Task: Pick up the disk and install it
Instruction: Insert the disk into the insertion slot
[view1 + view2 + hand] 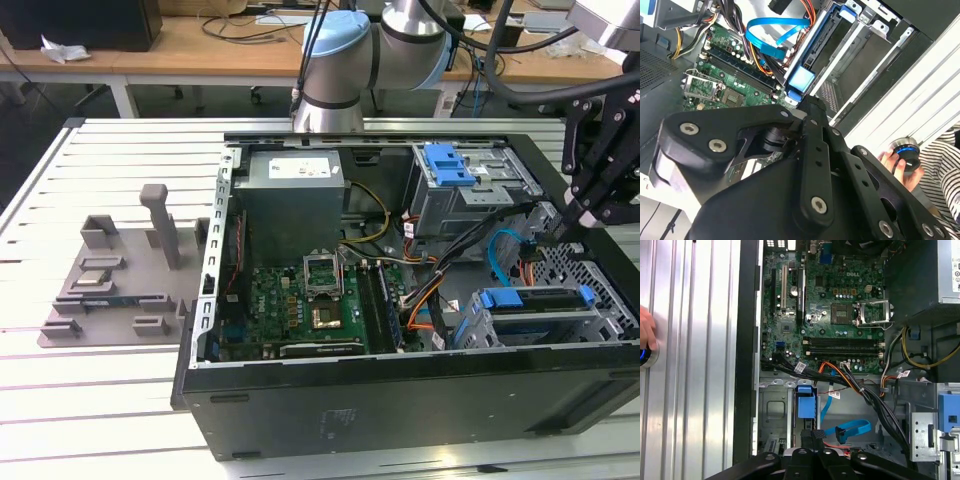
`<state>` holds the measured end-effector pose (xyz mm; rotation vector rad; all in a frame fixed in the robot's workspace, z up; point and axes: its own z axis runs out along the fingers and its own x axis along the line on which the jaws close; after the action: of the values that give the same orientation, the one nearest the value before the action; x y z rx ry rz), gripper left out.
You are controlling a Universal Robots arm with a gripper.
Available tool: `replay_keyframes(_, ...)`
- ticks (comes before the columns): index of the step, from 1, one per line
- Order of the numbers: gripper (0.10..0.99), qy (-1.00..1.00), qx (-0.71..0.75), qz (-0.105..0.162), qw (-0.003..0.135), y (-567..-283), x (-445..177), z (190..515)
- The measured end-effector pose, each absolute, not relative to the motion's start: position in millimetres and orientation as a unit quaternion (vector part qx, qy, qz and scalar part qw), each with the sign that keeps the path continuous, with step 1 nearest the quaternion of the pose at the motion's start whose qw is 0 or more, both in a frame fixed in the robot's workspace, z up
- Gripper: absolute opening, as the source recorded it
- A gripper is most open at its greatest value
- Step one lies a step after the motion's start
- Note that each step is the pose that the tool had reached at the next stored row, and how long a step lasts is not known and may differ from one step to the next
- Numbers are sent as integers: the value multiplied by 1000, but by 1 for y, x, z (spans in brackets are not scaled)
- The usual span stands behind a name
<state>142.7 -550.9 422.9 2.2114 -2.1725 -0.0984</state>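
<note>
Pushing slow and straight seems smartest here, since the gripper (816, 440) looks clenched on nothing, right over the disk (535, 300) sitting in the case's corner cage (612, 322).

- Power supply (292, 205), white sticker (300, 168): dark print lines, characters not legible.
- Motherboard (825, 340): white silk-screen lettering above the processor socket (842, 313); component markings too small to read.
</note>
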Motion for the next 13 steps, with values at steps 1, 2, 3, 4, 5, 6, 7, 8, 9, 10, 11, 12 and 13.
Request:
replay_keyframes(1,106,-700,713,-32,20,-551,143,423)
replay_keyframes(2,106,-700,713,-31,20,-551,143,423)
replay_keyframes(3,106,-700,713,-31,20,-551,143,423)
replay_keyframes(4,106,-700,713,-31,21,-551,143,423)
replay_keyframes(5,106,-700,713,-31,21,-551,145,423)
replay_keyframes(6,106,-700,713,-31,21,-551,146,423)
replay_keyframes(7,106,-700,713,-31,21,-551,149,423)
replay_keyframes(8,106,-700,713,-31,21,-550,151,423)
replay_keyframes(9,106,-700,713,-31,21,-549,153,423)
replay_keyframes(10,106,-700,713,-31,21,-548,156,423)
replay_keyframes(11,106,-700,713,-31,21,-548,158,423)
replay_keyframes(12,106,-700,713,-31,21,-547,159,423)
replay_keyframes(13,106,-700,713,-31,21,-547,160,423)
